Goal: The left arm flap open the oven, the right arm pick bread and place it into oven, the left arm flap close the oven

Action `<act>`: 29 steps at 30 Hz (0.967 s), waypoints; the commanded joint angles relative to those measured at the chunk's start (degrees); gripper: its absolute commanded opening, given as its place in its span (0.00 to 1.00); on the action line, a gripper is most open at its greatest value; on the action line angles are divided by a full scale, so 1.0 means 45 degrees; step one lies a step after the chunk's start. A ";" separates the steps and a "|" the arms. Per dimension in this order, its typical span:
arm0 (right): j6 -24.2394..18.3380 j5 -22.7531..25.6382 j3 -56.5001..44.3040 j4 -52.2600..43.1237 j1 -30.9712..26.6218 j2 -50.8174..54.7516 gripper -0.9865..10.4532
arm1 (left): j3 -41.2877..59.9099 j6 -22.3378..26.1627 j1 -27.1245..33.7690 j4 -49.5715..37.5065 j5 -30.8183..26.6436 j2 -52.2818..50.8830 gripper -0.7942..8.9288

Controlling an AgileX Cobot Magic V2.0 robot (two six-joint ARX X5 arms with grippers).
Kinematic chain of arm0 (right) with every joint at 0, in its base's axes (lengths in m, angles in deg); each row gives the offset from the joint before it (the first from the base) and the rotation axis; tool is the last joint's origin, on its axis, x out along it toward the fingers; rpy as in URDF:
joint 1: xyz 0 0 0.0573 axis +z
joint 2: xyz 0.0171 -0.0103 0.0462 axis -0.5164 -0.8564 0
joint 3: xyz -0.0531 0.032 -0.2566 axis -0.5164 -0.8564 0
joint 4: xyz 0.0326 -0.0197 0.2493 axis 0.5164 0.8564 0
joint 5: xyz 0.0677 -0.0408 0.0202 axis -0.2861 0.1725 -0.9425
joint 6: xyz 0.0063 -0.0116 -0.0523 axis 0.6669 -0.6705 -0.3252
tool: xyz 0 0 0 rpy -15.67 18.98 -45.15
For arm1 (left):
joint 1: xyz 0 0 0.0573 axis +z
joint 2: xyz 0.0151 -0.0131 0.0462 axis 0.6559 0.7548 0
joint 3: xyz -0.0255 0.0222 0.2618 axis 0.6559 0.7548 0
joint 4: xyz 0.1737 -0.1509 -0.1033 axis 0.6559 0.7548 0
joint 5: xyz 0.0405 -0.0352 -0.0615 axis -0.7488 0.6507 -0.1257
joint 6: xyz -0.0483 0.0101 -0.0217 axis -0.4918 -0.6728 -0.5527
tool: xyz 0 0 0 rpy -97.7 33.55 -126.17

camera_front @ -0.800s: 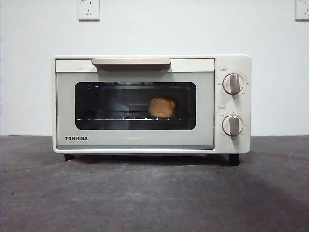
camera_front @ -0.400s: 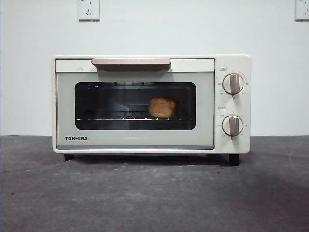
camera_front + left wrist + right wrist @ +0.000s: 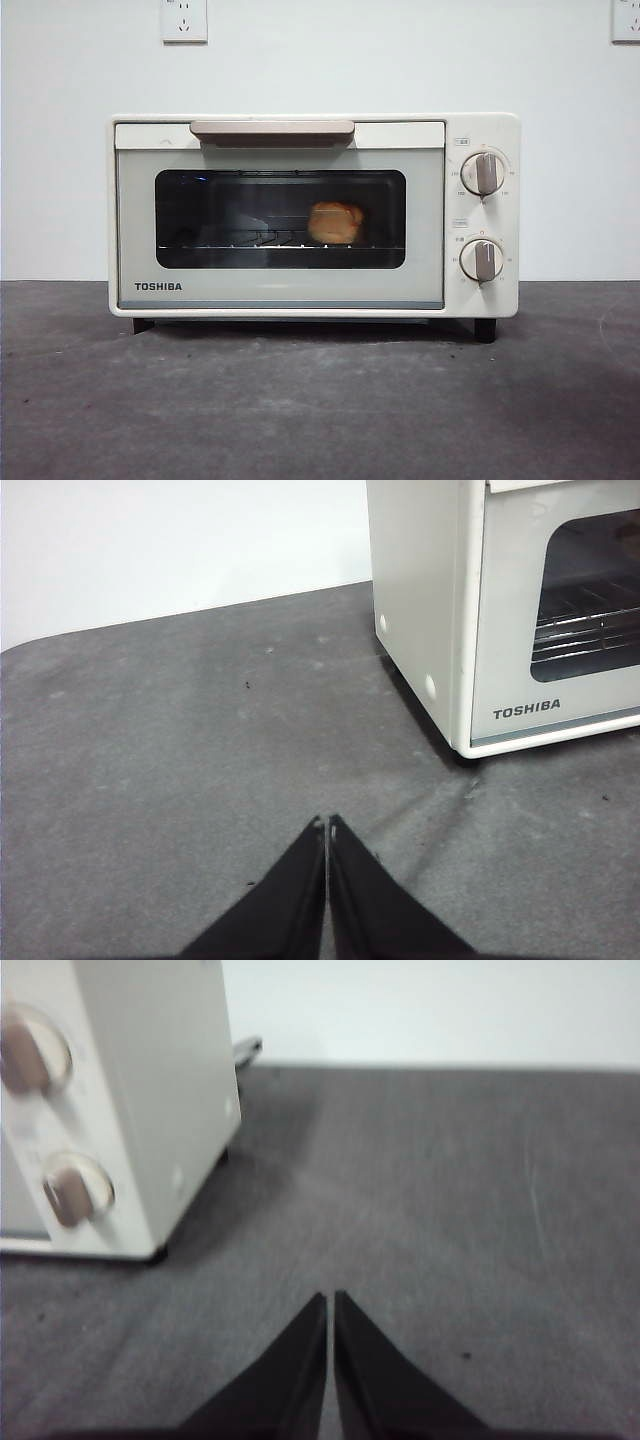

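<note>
The bread point(image 3: 335, 222) shows only through the dark door glass of the oven point(image 3: 300, 290), its lower edge crossed by the rack wires. The small print around the two knobs point(image 3: 483, 173) is too small to read. In the left wrist view the oven point(image 3: 420, 610) is cut off at the picture's edge. In the right wrist view the knobs point(image 3: 75, 1190) are blurred.
</note>
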 commanded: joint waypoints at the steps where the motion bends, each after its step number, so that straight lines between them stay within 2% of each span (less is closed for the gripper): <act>1: 0.0325 -0.0034 -0.0083 0.0058 -0.0029 0.0044 0.09 | 0.0262 -0.0073 0.0034 0.0083 -0.0039 -0.0024 0.09; 29: 0.0321 -0.0049 -0.0083 -0.0131 -0.0029 0.0044 0.09 | 0.0262 -0.0073 0.0029 0.0083 -0.0039 -0.0024 0.09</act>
